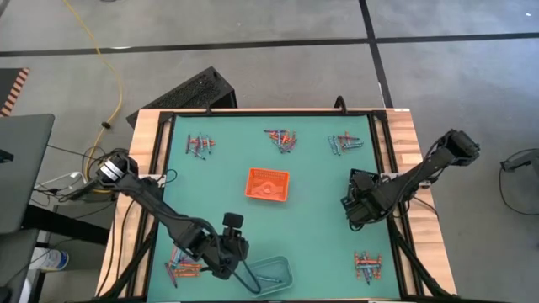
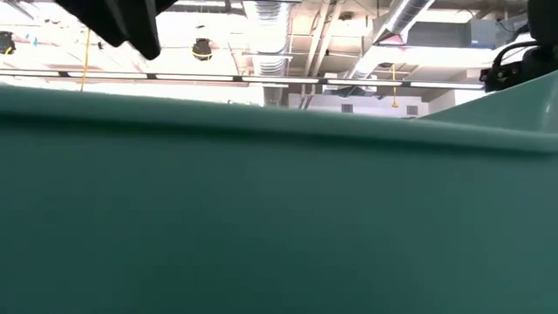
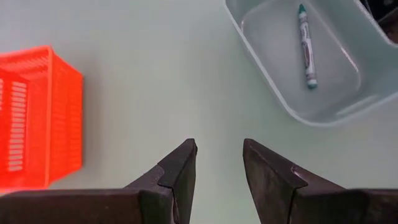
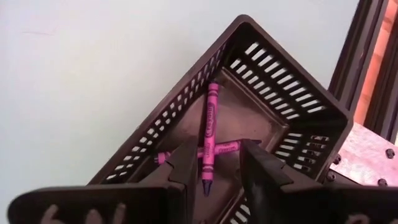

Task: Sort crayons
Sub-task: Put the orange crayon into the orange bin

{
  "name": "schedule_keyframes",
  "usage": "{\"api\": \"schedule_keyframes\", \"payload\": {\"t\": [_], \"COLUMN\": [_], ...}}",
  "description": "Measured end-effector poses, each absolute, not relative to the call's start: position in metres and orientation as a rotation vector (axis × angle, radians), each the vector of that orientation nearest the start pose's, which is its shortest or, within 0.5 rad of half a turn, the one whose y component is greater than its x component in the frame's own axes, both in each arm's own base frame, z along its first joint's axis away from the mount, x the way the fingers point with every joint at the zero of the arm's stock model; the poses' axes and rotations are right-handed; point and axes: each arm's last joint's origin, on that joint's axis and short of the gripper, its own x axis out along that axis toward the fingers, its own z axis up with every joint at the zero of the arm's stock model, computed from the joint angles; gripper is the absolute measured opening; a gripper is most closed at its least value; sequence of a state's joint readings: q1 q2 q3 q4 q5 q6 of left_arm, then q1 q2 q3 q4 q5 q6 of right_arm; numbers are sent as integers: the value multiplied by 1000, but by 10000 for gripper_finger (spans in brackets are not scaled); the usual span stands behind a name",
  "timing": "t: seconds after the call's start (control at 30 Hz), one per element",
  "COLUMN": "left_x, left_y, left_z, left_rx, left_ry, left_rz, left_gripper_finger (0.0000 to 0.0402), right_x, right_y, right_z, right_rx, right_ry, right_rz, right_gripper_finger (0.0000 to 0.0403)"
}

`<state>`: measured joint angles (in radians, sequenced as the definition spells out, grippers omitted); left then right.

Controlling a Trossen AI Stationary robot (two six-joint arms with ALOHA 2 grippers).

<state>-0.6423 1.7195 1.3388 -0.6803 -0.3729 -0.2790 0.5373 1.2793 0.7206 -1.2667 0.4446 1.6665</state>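
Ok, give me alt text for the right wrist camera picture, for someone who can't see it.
Two purple crayons lie crossed in a black slotted basket on the green table, seen from above. The right gripper hovers over them with its two dark fingers apart and nothing between them.

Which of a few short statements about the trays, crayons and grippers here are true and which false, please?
1. The clear tray holds one green crayon. True.
2. The black basket is empty. False: two magenta crayons lie crossed in it.
3. The right gripper is over the black basket, open, holding nothing. True.
4. The left gripper grips a crayon. False: its fingers are apart, nothing between them.
5. The orange basket sits at the table's front right corner. False: it is near the middle.
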Motion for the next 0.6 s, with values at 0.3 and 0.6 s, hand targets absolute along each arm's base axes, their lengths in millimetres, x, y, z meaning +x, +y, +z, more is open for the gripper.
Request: {"api": "schedule_keyframes", "payload": {"t": [0.3, 0.6], "left_x": [275, 241], "left_y": [-213, -211], "left_z": [243, 252], "left_rx": [293, 277], "left_ry": [1004, 1125], "left_rz": [-98, -8], "left_gripper_finger": [123, 123], "right_x": [152, 164], "right_y": [74, 82], "right_z": [200, 215], "right_rx": [391, 268], "right_ry": [1042, 965], "right_rz": [-1051, -907], "right_gripper_finger": [114, 114]}}
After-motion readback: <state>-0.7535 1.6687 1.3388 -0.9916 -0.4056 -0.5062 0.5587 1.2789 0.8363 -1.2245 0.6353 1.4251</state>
